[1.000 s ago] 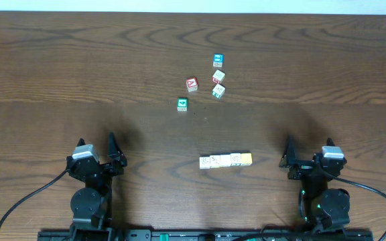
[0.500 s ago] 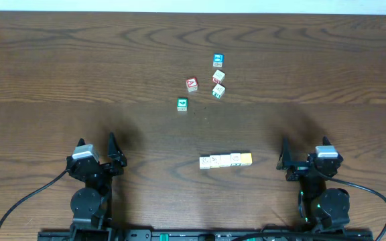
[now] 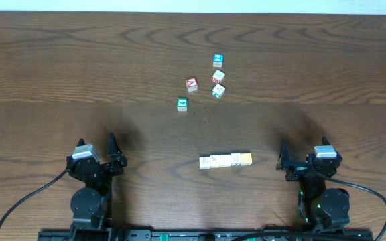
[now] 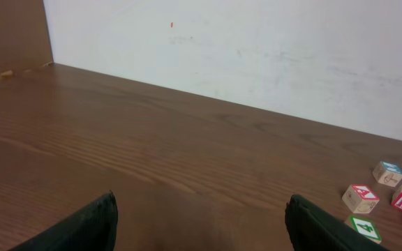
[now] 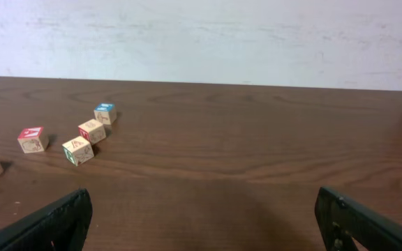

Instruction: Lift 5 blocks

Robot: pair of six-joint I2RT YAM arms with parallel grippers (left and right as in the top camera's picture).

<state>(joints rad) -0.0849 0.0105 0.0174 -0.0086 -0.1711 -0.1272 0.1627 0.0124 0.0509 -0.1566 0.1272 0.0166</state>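
- One broad, dark wood-grain surface [image 3: 59,60], with a white wall [image 5: 201,35] behind its far edge.
- Two arms at the near edge, one toward each near corner, well apart.
- Released left end effector [image 3: 96,148]: fingers spread wide, nothing between them, bare wood ahead in the wrist view.
- Released right end effector [image 3: 303,152]: fingers even wider, gripping nothing.
- Five blocks [image 3: 226,160] flat on the surface in one straight row parallel to the near edge. Between the two end effectors, nearer the right one, touching neither. Neighbours face to face: four cream, then the yellow block [image 3: 246,158] at the end toward the right-hand edge.
- Five loose cubes around the middle, well apart from the row:
  - blue-topped cube [image 3: 218,61], nearest the far edge
  - pale cube with a red mark [image 3: 218,76]
  - pale cube with green edging [image 3: 218,90]
  - red-faced cube [image 3: 191,84]
  - green-faced cube [image 3: 182,104]
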